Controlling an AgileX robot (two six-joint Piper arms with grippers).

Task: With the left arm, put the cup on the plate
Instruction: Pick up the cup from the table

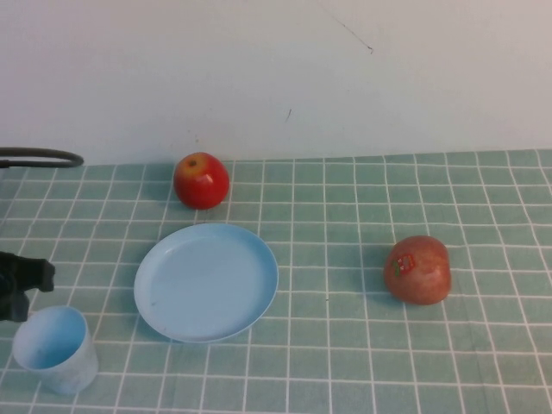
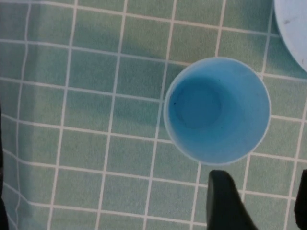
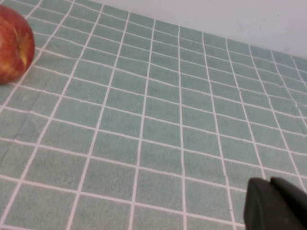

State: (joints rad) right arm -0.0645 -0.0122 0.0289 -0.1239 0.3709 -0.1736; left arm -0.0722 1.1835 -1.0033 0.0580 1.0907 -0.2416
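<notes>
One cup (image 1: 53, 348) stood upright near the plate (image 1: 205, 281), apart from it. From above, my left gripper (image 2: 259, 201) hung open and empty by its rim; I should center before closing. My right gripper (image 3: 276, 206) sat parked; its fingers were shut on nothing.

We see our left gripper (image 1: 19, 289) at the table's left edge, well above the surface, only its black tip in view from above. From its wrist camera two dark fingers (image 2: 225, 201) stand apart, jaws spread wide. Our right gripper (image 3: 276, 206) shows only as a dark corner piece.
</notes>
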